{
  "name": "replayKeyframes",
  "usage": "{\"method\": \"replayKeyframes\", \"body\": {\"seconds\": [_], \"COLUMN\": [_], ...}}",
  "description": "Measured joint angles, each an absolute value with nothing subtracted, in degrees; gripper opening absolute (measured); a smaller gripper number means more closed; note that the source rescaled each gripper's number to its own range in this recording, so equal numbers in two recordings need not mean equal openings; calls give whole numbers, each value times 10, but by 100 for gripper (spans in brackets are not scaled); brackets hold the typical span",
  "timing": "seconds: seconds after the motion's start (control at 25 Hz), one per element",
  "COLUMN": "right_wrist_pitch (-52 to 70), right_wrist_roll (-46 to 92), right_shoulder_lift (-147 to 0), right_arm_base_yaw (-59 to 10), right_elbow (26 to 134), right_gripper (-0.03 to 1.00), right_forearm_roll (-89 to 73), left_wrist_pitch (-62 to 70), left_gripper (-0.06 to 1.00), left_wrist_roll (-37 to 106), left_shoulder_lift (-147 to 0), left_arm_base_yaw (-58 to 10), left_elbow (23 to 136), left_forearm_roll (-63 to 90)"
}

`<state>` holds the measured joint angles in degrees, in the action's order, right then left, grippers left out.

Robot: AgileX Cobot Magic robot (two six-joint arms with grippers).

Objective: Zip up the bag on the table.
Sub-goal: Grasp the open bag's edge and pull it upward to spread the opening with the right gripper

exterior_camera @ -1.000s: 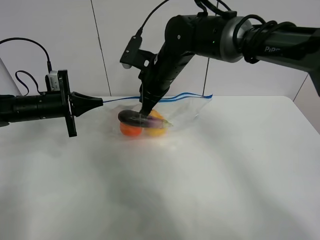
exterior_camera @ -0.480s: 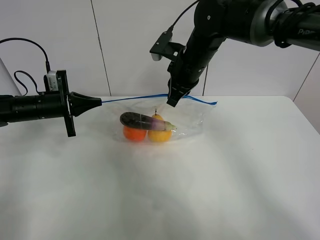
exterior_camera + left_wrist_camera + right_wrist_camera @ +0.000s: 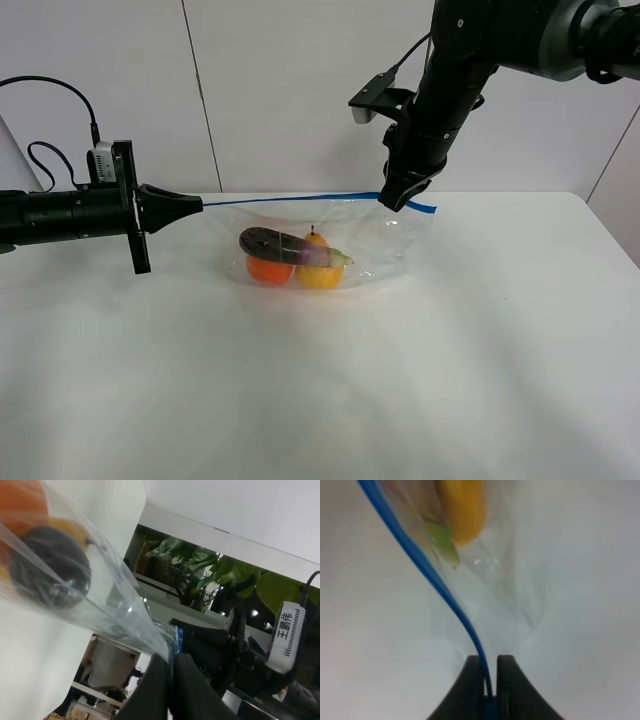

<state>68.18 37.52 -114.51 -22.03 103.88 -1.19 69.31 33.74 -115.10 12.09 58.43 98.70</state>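
Observation:
The clear bag point(image 3: 375, 245) lies on the white table point(image 3: 400, 380), with an orange fruit point(image 3: 268, 269), a yellow fruit point(image 3: 319, 274) and a dark eggplant point(image 3: 280, 243) inside. Its blue zipper strip point(image 3: 290, 198) is stretched taut above the table between both grippers. My left gripper point(image 3: 200, 203) is shut on the strip's left end; the left wrist view shows the bag's edge point(image 3: 170, 647) between its fingers. My right gripper point(image 3: 393, 203) is shut on the strip near its right end; the right wrist view shows the blue strip point(image 3: 470, 635) clamped between its fingers.
A white panelled wall point(image 3: 260, 90) stands behind the table. The left arm's cable point(image 3: 50, 90) loops at the far left. The table's right edge point(image 3: 610, 240) lies to the right of the bag.
My right gripper has slid to the right along the blue strip, from above the fruit to near the bag's right end. The strip now runs straight. The left gripper has held still.

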Motion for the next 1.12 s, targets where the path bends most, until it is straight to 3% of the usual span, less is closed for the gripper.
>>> {"method": "replayKeyframes", "body": {"seconds": [0.64, 0.72, 0.76, 0.8, 0.88, 0.92, 1.0, 1.12], "right_wrist_pitch": [678, 678, 678, 678, 676, 669, 657, 650], "right_wrist_roll": [369, 368, 367, 367, 366, 365, 361, 335], "right_shoulder_lift": [-1123, -1122, -1121, -1119, -1114, -1110, -1098, -1069], "right_arm_base_yaw": [-184, -182, -179, -177, -176, -176, -176, -176], "right_elbow": [1039, 1039, 1039, 1039, 1039, 1039, 1042, 1064], "right_gripper": [2, 13, 24, 37, 72, 82, 94, 99], "right_forearm_roll": [-24, -20, -17, -17, -19, -23, -29, -33], "left_wrist_pitch": [699, 693, 690, 687, 684, 684, 684, 683], "left_gripper": [0, 0, 0, 0, 0, 0, 0, 0], "left_wrist_roll": [342, 344, 344, 345, 346, 347, 352, 358], "left_shoulder_lift": [-1151, -1151, -1151, -1151, -1151, -1151, -1151, -1150], "left_arm_base_yaw": [145, 149, 152, 153, 154, 154, 154, 154], "left_elbow": [584, 584, 584, 584, 584, 584, 584, 584], "left_forearm_roll": [985, 986, 988, 988, 990, 990, 990, 974]}}
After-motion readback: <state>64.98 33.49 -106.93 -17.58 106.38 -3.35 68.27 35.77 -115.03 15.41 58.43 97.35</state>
